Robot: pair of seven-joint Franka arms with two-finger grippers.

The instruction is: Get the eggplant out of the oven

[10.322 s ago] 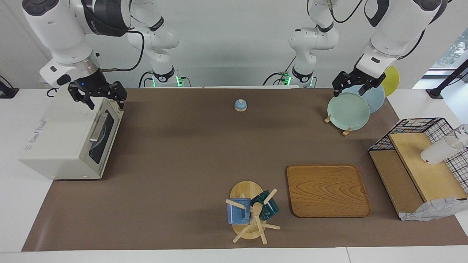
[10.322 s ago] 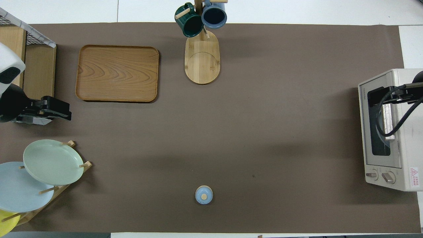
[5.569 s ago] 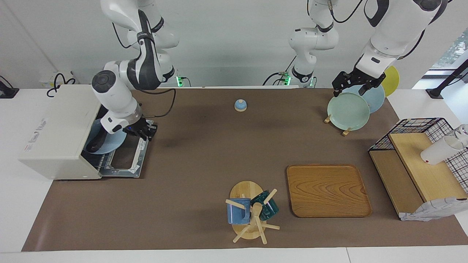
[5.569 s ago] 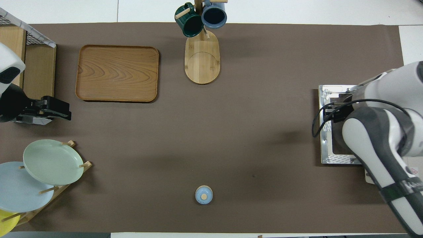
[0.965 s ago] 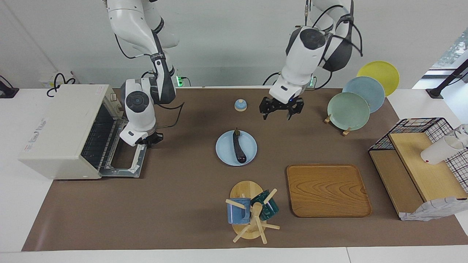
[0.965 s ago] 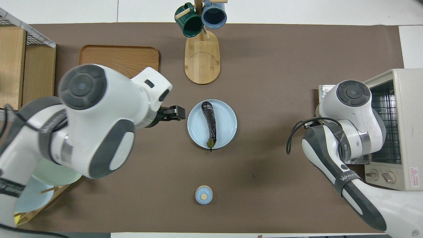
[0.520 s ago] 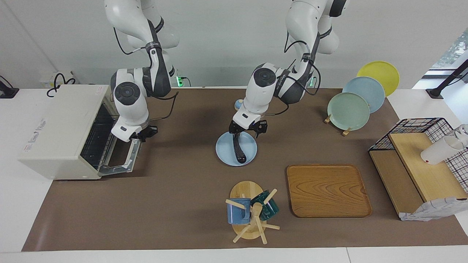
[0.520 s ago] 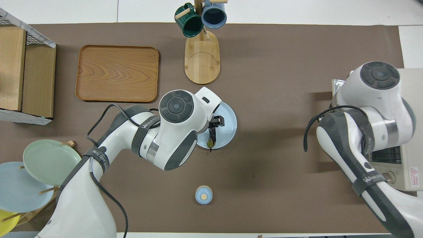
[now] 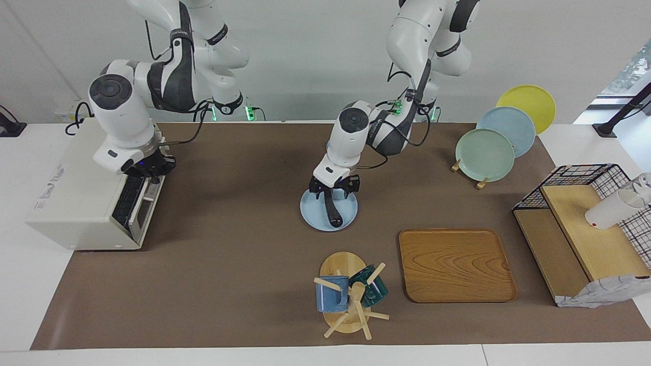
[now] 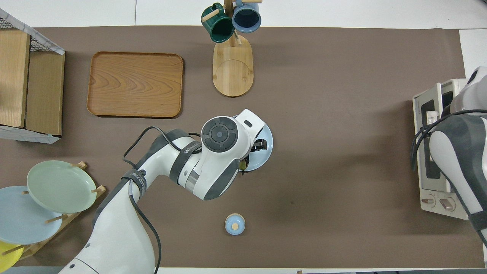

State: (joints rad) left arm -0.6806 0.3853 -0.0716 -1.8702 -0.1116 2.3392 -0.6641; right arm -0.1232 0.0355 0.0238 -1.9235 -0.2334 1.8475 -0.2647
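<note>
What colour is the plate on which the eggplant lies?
The plate under the eggplant is light blue; the facing view shows it best.

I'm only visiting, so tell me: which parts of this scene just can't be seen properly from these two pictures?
- Eggplant: in the overhead view the left arm covers nearly all of it.
- Left tool: touching the eggplant or just above it, unclear in either view.
- Right tool: overhead, its own arm hides it at the oven door.
- Oven interior: the nearly shut door hides it in both views.

Glossy white arms with dark grey joint bands, round grey caps, black cables and black claws.
</note>
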